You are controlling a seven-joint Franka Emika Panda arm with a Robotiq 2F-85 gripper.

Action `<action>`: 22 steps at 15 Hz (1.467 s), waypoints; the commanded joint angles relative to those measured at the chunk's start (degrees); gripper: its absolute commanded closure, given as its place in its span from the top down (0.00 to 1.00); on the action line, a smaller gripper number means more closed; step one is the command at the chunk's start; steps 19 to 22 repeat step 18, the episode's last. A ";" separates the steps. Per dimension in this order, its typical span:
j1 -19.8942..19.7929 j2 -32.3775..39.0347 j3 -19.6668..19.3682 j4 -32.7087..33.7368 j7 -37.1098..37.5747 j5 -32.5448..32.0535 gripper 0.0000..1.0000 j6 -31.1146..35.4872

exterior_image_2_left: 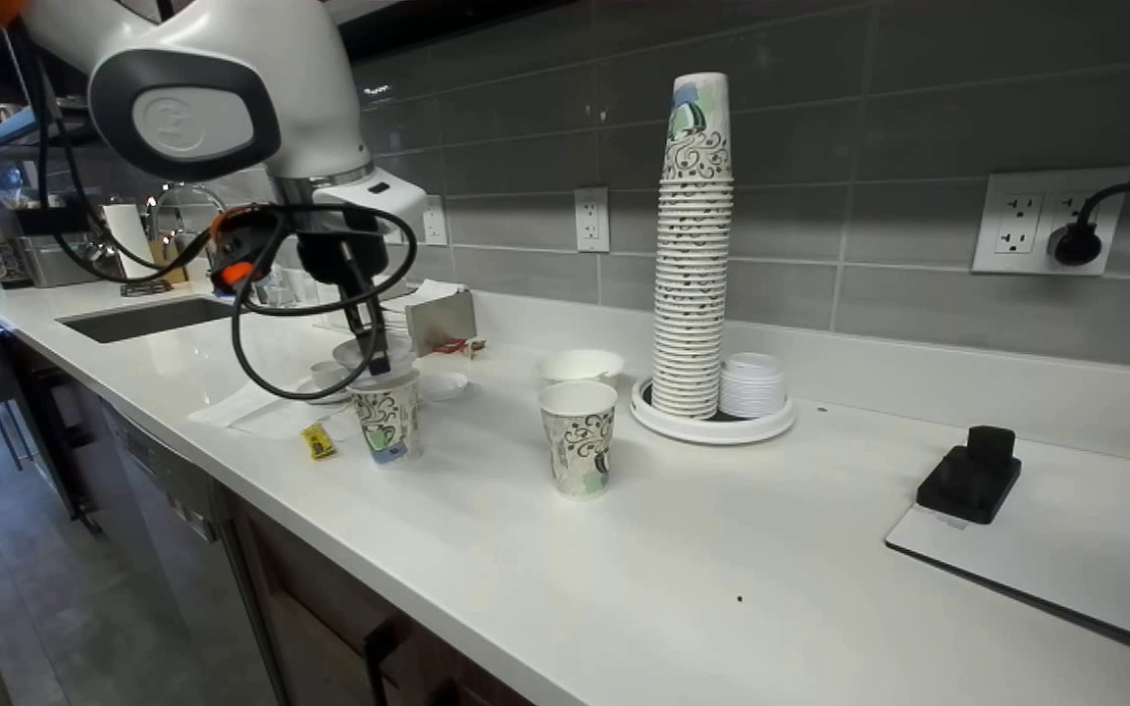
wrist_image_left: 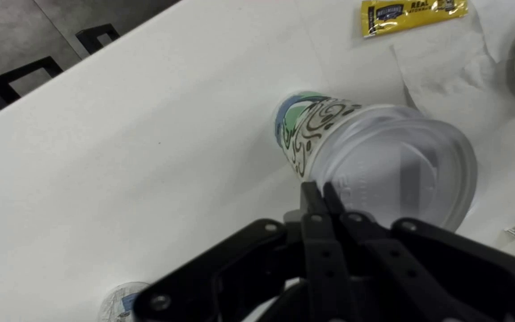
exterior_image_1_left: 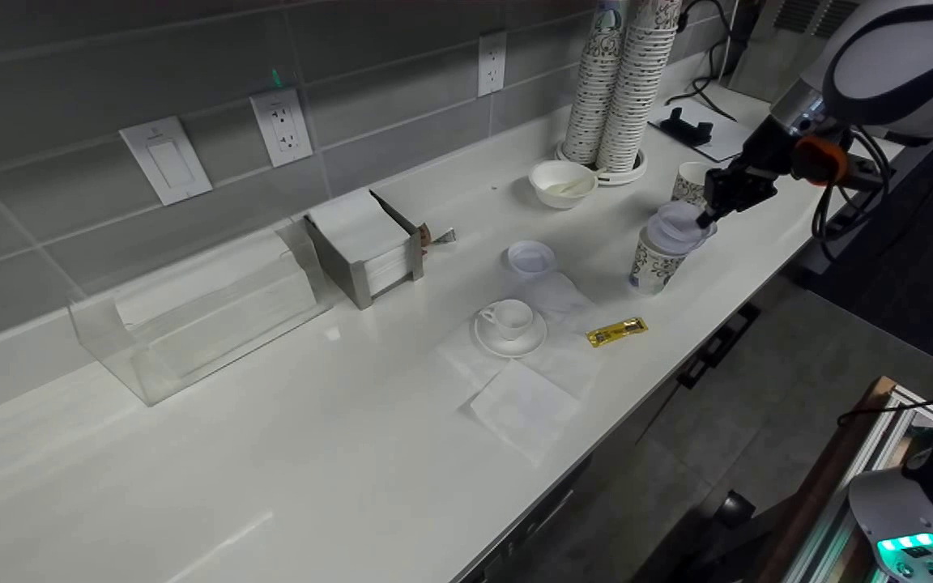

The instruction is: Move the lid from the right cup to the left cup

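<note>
The left cup (exterior_image_1_left: pixel 649 269), a patterned paper cup, stands upright in both exterior views (exterior_image_2_left: pixel 390 427) and the wrist view (wrist_image_left: pixel 304 129). The lid (wrist_image_left: pixel 382 174), round and translucent, is over its mouth, tilted and off-centre; it also shows in an exterior view (exterior_image_1_left: pixel 671 231). Another translucent round edge shows beneath it; I cannot tell whether it is separate. My gripper (wrist_image_left: pixel 321 183) is shut on the lid's near rim, also in both exterior views (exterior_image_1_left: pixel 705 220) (exterior_image_2_left: pixel 379 368). The right cup (exterior_image_2_left: pixel 580 446), alike, stands apart with its mouth uncovered (exterior_image_1_left: pixel 689 186).
Tall cup stacks (exterior_image_2_left: pixel 694 275) stand on a round tray (exterior_image_2_left: pixel 776 427) beside stacked white lids (exterior_image_2_left: pixel 751 387). A white bowl (exterior_image_1_left: pixel 546 194), round dish (exterior_image_1_left: pixel 531 257), teacup on saucer (exterior_image_1_left: pixel 509 317), yellow packet (exterior_image_1_left: pixel 616 331), napkins (exterior_image_1_left: pixel 525 409) and napkin holder (exterior_image_1_left: pixel 363 243) are nearby. The counter edge is close.
</note>
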 commanded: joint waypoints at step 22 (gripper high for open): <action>-2.98 -9.73 8.52 -5.35 6.85 -9.34 1.00 0.84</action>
